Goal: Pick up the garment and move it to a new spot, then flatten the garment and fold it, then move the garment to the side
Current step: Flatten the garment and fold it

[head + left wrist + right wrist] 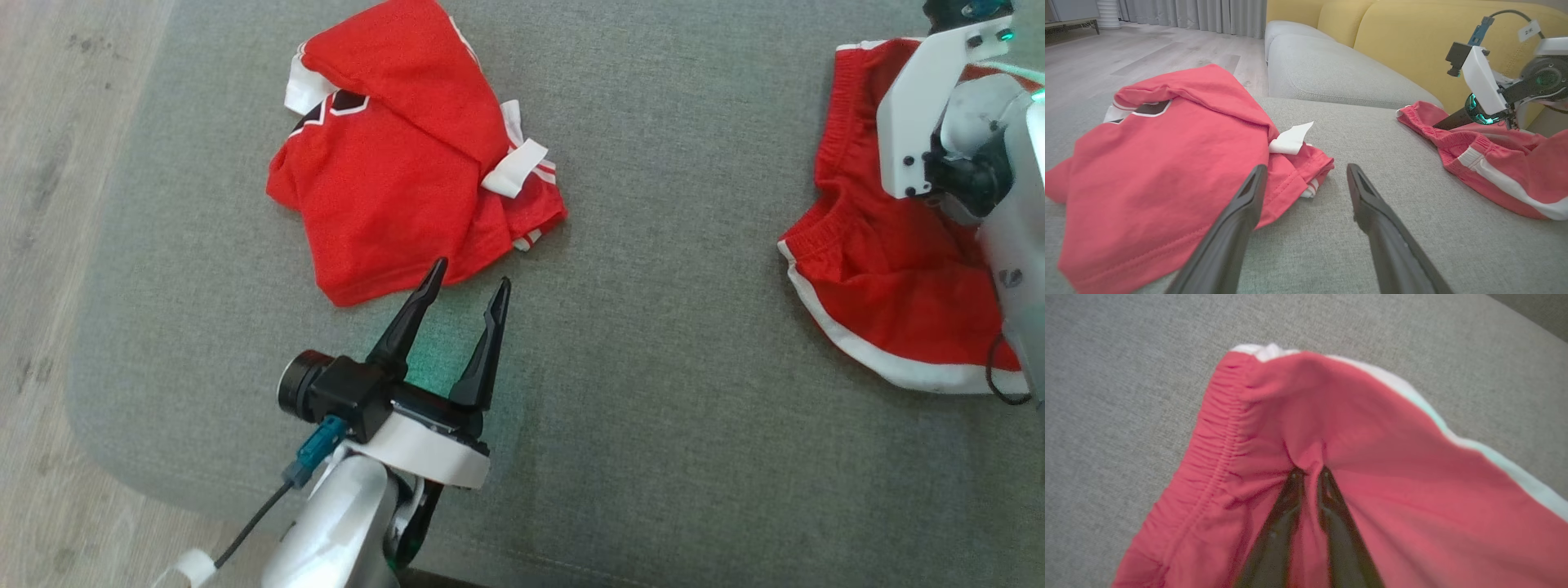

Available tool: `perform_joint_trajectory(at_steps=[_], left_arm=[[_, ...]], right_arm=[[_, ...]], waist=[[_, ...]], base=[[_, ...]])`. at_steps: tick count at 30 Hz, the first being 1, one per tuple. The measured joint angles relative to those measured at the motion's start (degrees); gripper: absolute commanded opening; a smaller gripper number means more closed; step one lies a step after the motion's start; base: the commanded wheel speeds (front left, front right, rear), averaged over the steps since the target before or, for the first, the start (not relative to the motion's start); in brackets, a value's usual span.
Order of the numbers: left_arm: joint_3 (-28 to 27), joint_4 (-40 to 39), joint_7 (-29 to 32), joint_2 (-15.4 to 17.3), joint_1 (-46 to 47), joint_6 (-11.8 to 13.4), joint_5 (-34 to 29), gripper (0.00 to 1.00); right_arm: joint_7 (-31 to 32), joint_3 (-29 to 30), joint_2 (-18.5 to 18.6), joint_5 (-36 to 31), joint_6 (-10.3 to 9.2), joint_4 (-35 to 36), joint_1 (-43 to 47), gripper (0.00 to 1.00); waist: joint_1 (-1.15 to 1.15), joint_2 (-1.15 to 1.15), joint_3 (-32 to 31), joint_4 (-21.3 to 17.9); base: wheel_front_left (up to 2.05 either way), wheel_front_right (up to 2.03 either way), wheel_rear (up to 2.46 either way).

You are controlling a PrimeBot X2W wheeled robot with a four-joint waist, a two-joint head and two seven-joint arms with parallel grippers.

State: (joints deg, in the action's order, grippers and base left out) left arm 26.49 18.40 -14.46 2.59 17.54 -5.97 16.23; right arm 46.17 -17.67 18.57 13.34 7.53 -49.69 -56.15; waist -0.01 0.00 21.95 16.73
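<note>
The garment, red shorts with white trim and an elastic waistband point(882, 278) point(1494, 163) point(1372, 437), lies crumpled at the right of the grey cushion. My right gripper point(1309, 471) is shut on a pinch of its red fabric just inside the waistband, and the cloth puckers toward the fingertips. In the head view my pale right wrist point(939, 122) covers that grip. My left gripper point(473, 272) point(1306, 169) stands open above the cushion with nothing between its fingers, its left tip at the near hem of a crumpled red shirt point(392, 180) point(1159, 163).
The grey seat cushion point(653, 367) has bare room between the two garments and in front of them. Its rounded edge drops to a wooden floor point(49, 245) on the left. A second grey cushion point(1323, 69) and a yellow backrest point(1392, 32) stand beyond.
</note>
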Motion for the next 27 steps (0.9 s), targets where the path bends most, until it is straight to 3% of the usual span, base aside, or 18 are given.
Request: perform_joint_trajectory(at_steps=[6, 16, 22, 26, 27], left_arm=[[0.0, -0.1, 0.0, 0.0, 0.5, 0.3, 0.0, 1.0], [1.0, -0.4, 0.0, 0.0, 1.9, 0.3, 0.6, 1.0], [1.2, -0.6, 0.0, -0.1, 2.4, 0.4, 0.9, 1.0], [1.2, -0.6, 0.0, -0.1, 2.4, 0.5, 0.9, 1.0], [1.2, -0.6, 0.0, -0.1, 2.4, 0.5, 0.9, 1.0]], right_arm=[[-5.0, -2.3, 1.3, 1.8, 0.01, 0.9, 0.1, 0.0], [-28.5, -2.9, 2.1, -3.7, 0.01, -0.8, -4.0, 0.0], [-40.3, -4.6, 0.4, -8.5, 0.01, -4.0, -10.1, 0.0], [-42.8, -6.1, -1.9, -10.6, 0.01, -8.9, -11.0, 0.0], [-43.2, -6.2, -2.2, -11.3, 0.01, -10.2, -11.3, 1.0]], waist=[[0.01, 0.0, 0.5, -0.3], [0.02, 0.0, 2.1, 0.0], [0.01, 0.0, 2.5, 1.1], [0.01, 0.0, 2.5, 1.6], [0.01, 0.0, 2.4, 1.6]], base=[[0.0, 0.0, 0.0], [0.0, 0.0, 0.0], [0.0, 0.0, 0.0], [0.0, 0.0, 0.0], [0.0, 0.0, 0.0]])
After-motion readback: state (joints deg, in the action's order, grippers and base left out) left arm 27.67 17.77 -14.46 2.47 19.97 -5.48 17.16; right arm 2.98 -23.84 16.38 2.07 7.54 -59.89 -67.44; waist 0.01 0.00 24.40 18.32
